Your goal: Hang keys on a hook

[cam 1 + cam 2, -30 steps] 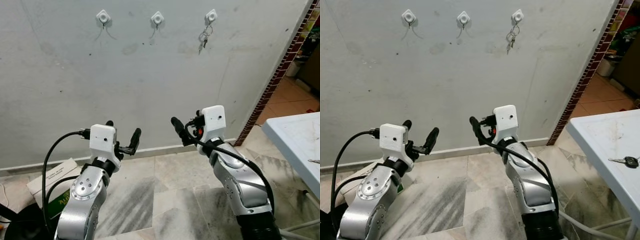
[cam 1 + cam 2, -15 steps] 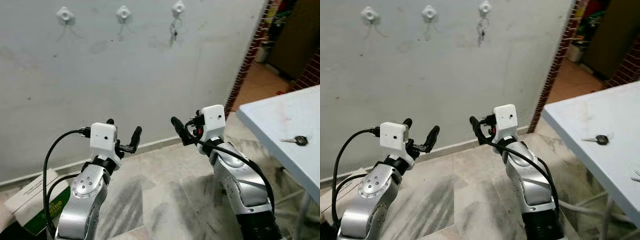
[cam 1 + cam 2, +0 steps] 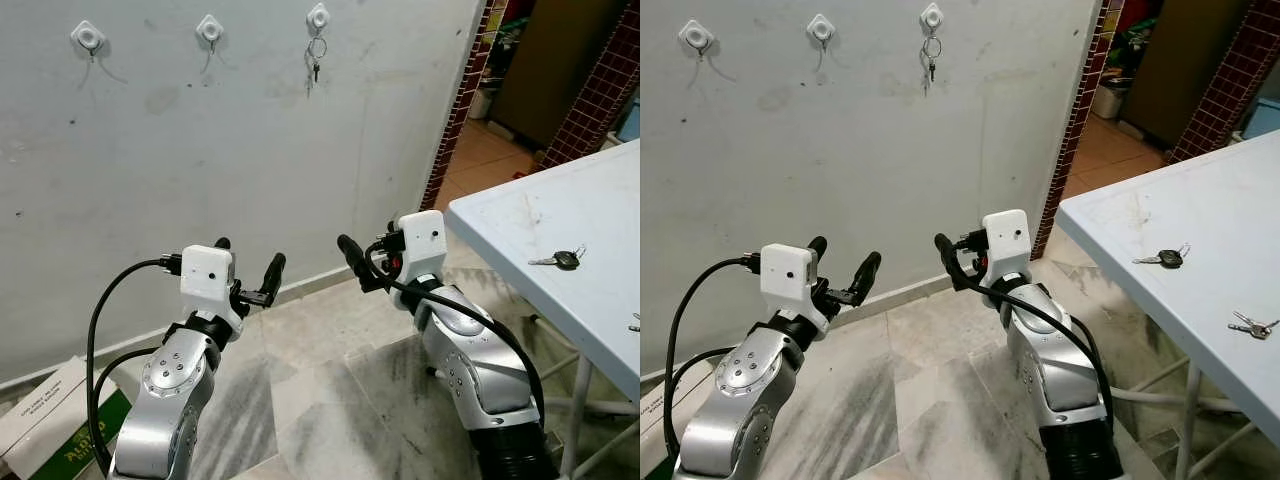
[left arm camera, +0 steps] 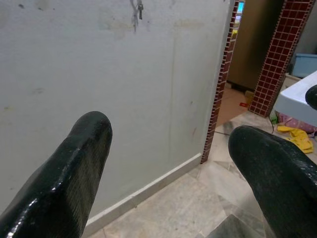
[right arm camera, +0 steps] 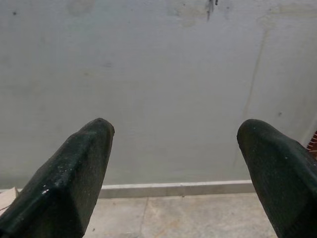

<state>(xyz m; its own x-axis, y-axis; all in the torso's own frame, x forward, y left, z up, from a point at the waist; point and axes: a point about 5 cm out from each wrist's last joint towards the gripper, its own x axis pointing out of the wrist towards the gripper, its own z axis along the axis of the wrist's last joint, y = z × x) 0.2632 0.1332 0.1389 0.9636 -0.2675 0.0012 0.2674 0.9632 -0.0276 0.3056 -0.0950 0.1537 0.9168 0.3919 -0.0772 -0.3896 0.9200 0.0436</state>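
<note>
Three white hooks are fixed high on the grey wall: the left hook (image 3: 88, 37), the middle hook (image 3: 209, 27) and the right hook (image 3: 318, 16). A small bunch of keys (image 3: 316, 60) hangs from the right hook. On the white table (image 3: 1200, 215) to my right lie a black-headed key (image 3: 1165, 258) and a second key set (image 3: 1252, 325) nearer the front edge. My left gripper (image 3: 248, 262) and right gripper (image 3: 365, 262) are raised in front of me, facing the wall. Both are open and hold nothing, as the left gripper (image 4: 168, 134) and right gripper (image 5: 176, 129) show in their wrist views.
A brick-edged doorway (image 3: 462, 95) opens right of the wall onto an orange floor. A cardboard box (image 3: 45, 425) sits on the marble floor at my lower left. The table's legs (image 3: 570, 420) stand close beside my right arm.
The view has swung to the right: hooks and wall shifted left, and the table with its keys came further into sight. Both arms keep their pose, grippers open.
</note>
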